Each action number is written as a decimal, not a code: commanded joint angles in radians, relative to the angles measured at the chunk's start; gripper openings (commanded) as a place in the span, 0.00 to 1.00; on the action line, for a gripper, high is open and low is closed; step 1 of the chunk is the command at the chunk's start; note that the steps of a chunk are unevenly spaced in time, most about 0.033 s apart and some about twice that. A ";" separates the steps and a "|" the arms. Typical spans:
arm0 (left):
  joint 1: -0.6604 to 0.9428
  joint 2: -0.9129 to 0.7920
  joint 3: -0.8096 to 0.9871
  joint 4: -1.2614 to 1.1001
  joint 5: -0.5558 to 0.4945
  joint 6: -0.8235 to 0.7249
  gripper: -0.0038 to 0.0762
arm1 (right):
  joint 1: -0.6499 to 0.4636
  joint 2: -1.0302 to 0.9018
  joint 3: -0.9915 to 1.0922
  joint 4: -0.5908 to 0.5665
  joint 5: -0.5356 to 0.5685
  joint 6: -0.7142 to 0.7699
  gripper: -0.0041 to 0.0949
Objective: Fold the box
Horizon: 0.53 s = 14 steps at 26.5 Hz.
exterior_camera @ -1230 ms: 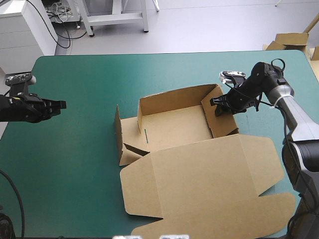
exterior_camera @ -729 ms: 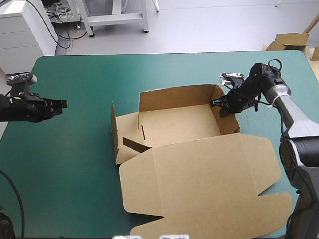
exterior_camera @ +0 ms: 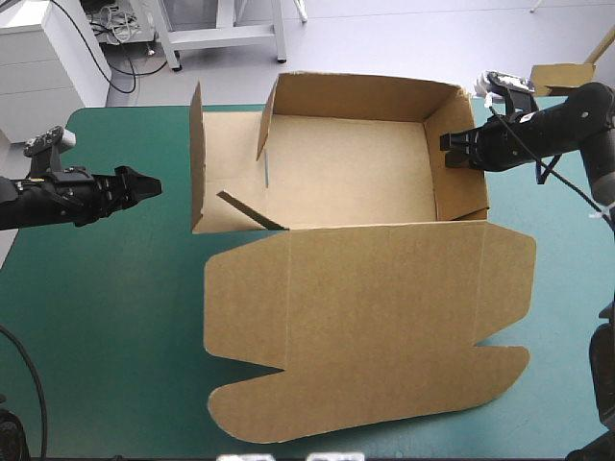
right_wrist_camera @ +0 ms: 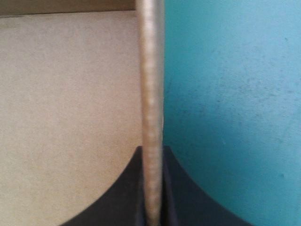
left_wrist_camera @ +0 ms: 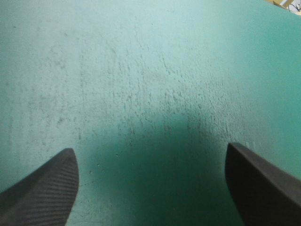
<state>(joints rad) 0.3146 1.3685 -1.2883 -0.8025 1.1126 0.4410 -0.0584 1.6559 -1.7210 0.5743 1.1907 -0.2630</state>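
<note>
Clock directions are read on the high view, with 12 at the table's far edge. Two arms are in view. The right arm enters from 3 o'clock and reaches level toward the centre, and the right gripper (exterior_camera: 452, 149) sits at about 2 o'clock. Its two black fingers (right_wrist_camera: 120, 197) are all but closed on the right wall (exterior_camera: 463, 163) of the box (exterior_camera: 346, 173). In the wrist view the board edge runs straight up between them, with the box floor on one side and the teal-green cover (exterior_camera: 115, 317) on the other. The left arm enters from 9 o'clock and lies nearly level over the cover. The left gripper (exterior_camera: 149, 184) points toward 3 o'clock and stops near the box's left wall (exterior_camera: 197, 158) without touching it. Its two fingers (left_wrist_camera: 42, 193) stand wide apart with only bare cover between them. There is one box, brown, in the middle of the table and reaching toward 12, where its far wall (exterior_camera: 356, 96) overlaps the table's far edge. It forms an open tray with three walls standing, at 9, 12 and 3 o'clock. One lid (exterior_camera: 365, 327) is spread flat toward 6 o'clock. Two narrow flaps show inside the tray near the left wall, one (exterior_camera: 267, 120) by the far corner and one (exterior_camera: 252, 209) by the near corner. One separate piece of brown board (exterior_camera: 562, 77) lies beyond the table's corner at about 1 o'clock.
</note>
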 commanded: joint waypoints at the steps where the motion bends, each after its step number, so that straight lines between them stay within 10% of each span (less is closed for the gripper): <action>1: 0.001 -0.028 -0.028 -0.070 0.035 0.032 0.76 | 0.011 -0.058 -0.034 0.125 -0.021 -0.002 0.02; 14: 0.001 -0.032 -0.028 -0.170 0.162 0.103 0.73 | 0.189 0.037 -0.034 0.033 -0.155 0.062 0.02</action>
<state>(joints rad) 0.3146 1.3706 -1.2883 -0.8977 1.2258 0.5392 0.1099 1.7112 -1.7229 0.5693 1.0956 -0.2175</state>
